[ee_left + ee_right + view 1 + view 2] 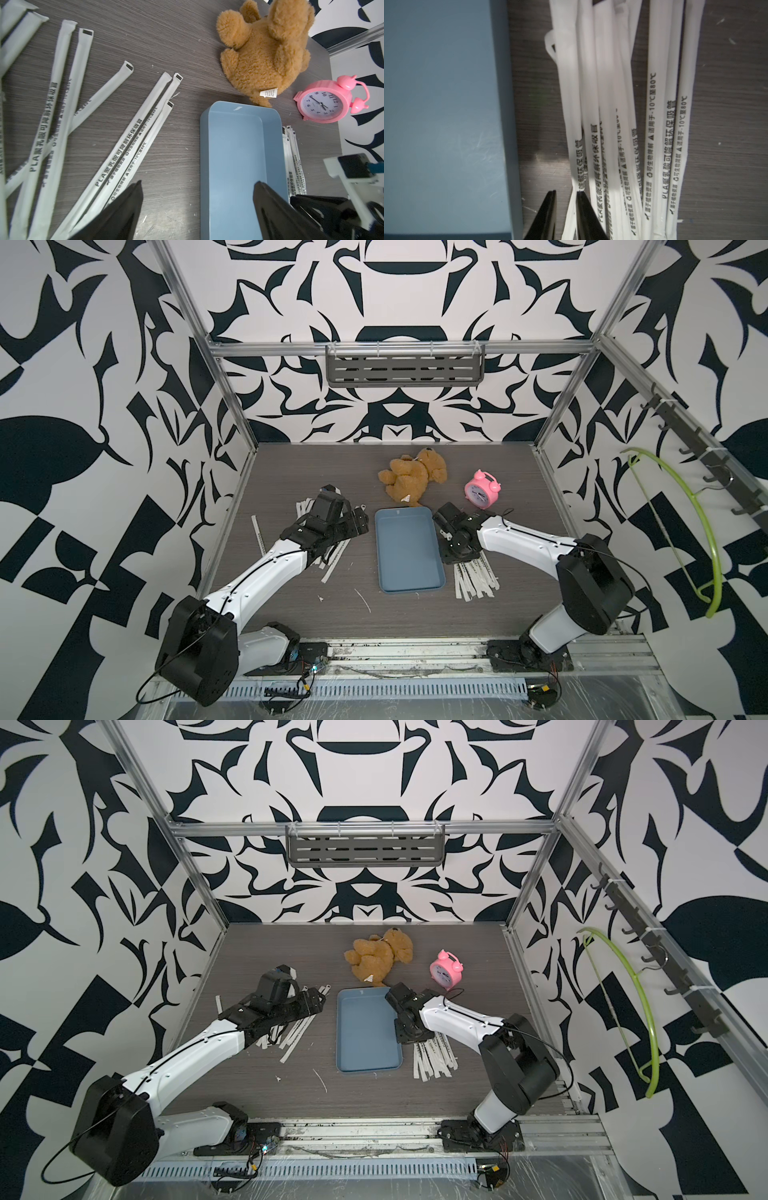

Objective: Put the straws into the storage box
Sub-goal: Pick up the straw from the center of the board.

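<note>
The storage box, a shallow blue-grey tray, lies in the middle of the table with nothing in it. Several white wrapped straws lie fanned out to its left. Another pile of straws lies against its right side. My left gripper stands wide open above the table just left of the box and holds nothing. My right gripper points down at the right pile beside the box wall. Its jaws are narrowly open around one straw, with a sliver of table showing beside it.
A brown teddy bear lies just behind the box and a pink alarm clock stands at the back right. Thin white scraps lie in front of the box. A grey slotted shelf hangs on the back wall.
</note>
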You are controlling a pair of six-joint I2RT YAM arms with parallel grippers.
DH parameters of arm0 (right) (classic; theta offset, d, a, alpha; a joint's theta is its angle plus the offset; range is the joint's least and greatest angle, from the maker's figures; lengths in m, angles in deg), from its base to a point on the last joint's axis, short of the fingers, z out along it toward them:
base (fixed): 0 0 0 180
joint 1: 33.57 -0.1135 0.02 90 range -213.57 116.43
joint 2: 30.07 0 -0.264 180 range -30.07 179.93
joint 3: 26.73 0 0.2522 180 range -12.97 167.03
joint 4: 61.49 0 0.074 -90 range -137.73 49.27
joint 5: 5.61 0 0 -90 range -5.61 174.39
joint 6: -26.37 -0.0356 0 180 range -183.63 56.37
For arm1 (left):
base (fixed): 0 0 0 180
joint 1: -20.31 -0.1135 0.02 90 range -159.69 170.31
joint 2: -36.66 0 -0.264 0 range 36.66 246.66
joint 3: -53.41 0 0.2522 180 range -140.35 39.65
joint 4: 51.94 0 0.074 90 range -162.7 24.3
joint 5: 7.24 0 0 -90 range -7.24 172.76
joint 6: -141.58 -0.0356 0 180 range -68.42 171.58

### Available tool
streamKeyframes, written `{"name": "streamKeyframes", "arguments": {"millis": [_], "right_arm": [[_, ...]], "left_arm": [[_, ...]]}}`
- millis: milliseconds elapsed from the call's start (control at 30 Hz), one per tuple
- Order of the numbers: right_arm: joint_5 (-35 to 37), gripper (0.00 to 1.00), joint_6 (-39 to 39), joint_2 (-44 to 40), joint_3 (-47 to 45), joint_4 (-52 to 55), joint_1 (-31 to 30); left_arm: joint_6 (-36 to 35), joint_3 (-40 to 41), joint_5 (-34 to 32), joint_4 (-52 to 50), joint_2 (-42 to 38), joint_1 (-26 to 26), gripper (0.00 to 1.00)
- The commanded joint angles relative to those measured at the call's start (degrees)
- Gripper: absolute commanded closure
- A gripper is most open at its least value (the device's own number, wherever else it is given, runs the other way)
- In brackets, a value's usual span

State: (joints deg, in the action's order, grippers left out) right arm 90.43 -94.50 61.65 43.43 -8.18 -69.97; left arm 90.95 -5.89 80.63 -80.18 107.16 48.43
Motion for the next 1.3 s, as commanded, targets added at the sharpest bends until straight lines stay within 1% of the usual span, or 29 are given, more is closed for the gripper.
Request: {"name": "streamKeyframes", "arguments": {"millis": [0,133,367,567,667,867,1033,1067,1267], "right_arm": [[1.30,0.76,0.86,-0.24,0.60,-0.76,0.22],[1.57,0.75,0.73,1.08,0.13,-1.26,0.36],[3.77,0.78,1.65,2.05,-0.06,-1.92,0.43],[4.04,0.81,2.22,2.58,-0.92,-2.54,0.40],[6.08,0.82,2.65,2.42,-1.12,-2.37,0.45],[6.03,0.87,2.84,1.50,-1.21,-1.89,0.35],[5.12,0.90,3.00,0.18,-0.44,-0.16,0.40],[2.51,0.90,3.16,-0.25,-0.43,0.06,0.46],[-2.89,0.91,4.58,-3.48,0.94,2.57,1.00]], "left_arm": [[0.35,-0.60,0.99,0.94,0.16,0.22,0.08],[0.74,-0.02,0.59,1.03,-0.18,0.49,0.08],[0.75,-0.50,0.38,0.68,-0.07,1.05,0.07],[0.85,-1.04,0.38,0.76,1.11,1.62,0.07],[1.02,-0.96,0.29,0.86,1.57,2.02,0.07],[1.17,-0.80,-0.23,0.83,1.31,2.29,0.06],[0.73,-0.96,-1.00,-0.22,0.72,2.32,0.06],[0.55,-0.96,-1.33,-0.41,0.54,2.29,0.06],[0.07,-0.97,-1.56,-0.81,0.36,2.25,0.06]]}}
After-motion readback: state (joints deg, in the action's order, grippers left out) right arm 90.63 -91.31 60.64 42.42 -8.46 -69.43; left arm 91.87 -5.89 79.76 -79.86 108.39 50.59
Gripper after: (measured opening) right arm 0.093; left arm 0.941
